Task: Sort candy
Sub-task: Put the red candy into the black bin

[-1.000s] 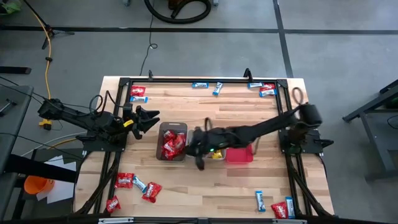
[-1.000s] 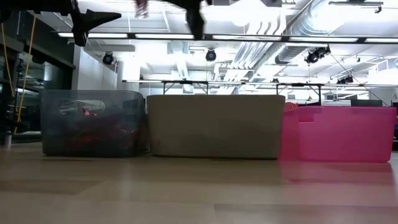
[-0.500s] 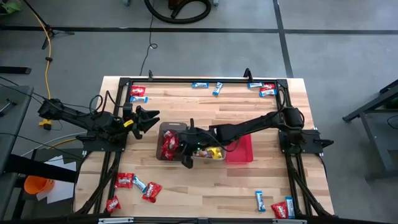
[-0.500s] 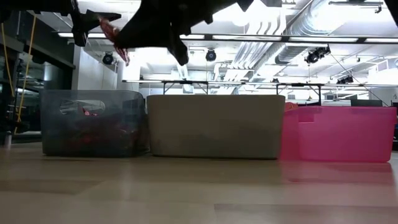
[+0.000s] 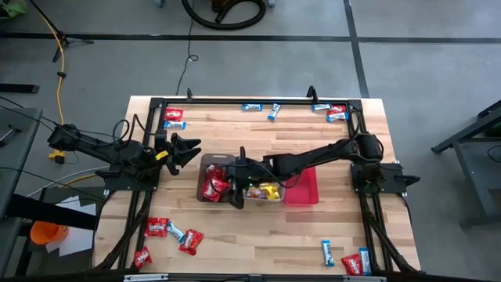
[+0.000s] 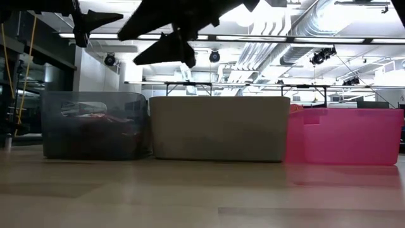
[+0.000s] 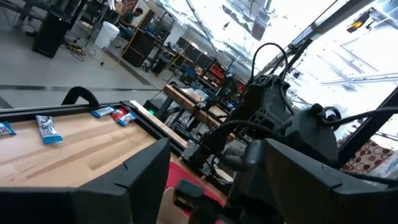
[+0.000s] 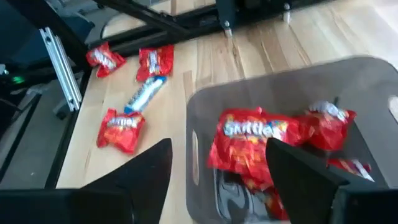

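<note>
The right gripper (image 5: 235,185) hangs wide open over the grey bin (image 5: 205,163), a red packet (image 8: 252,144) dropping among the reds there. The left gripper (image 5: 188,149), also spread, waits just left. More candy (image 5: 169,231) lies scattered around the table (image 5: 258,235).

Shiny red wrapped packets (image 5: 213,186) with white lettering fill the translucent grey plastic bin (image 5: 205,161); yellow packets (image 5: 270,190) lie in the middle bin; at three o'clock, the pink plastic bin (image 5: 307,185). Pale striped wooden bench (image 5: 258,235).
</note>
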`<action>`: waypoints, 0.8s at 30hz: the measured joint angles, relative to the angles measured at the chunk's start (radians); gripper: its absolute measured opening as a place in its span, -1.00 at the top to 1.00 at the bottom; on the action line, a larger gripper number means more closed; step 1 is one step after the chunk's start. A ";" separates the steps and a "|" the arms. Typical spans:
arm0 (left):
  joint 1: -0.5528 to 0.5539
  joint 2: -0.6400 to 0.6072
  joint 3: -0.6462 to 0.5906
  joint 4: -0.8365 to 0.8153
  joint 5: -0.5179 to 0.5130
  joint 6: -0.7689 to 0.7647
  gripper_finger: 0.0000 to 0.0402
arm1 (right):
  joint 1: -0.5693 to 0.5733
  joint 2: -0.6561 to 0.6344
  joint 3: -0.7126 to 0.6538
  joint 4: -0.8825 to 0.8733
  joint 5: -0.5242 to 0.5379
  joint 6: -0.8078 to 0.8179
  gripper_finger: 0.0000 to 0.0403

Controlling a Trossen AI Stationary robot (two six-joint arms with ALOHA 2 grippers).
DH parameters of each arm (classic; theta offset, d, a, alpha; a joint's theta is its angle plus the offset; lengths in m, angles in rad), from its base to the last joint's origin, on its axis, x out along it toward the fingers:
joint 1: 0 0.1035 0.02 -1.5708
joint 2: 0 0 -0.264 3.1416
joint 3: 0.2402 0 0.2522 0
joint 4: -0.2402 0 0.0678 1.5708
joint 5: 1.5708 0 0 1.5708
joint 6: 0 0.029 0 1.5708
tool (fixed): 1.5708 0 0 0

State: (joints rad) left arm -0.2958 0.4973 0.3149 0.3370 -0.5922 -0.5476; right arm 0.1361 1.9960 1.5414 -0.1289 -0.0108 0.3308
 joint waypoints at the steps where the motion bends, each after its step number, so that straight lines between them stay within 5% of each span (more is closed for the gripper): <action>1: 0.000 0.000 0.000 0.000 0.000 0.000 -0.21 | -0.004 -0.009 0.002 -0.020 -0.002 -0.005 -0.28; 12: 0.001 0.000 0.000 -0.004 0.000 0.001 -0.21 | -0.030 -0.240 -0.029 -0.388 0.061 -0.129 -0.30; 24: 0.001 0.000 0.000 -0.009 0.000 0.028 -0.21 | 0.053 -0.749 -0.617 -0.291 0.203 0.268 -0.30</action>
State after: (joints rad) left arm -0.2951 0.4973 0.3153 0.3283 -0.5919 -0.5197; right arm 0.1892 1.2472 0.9242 -0.4197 0.1925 0.5990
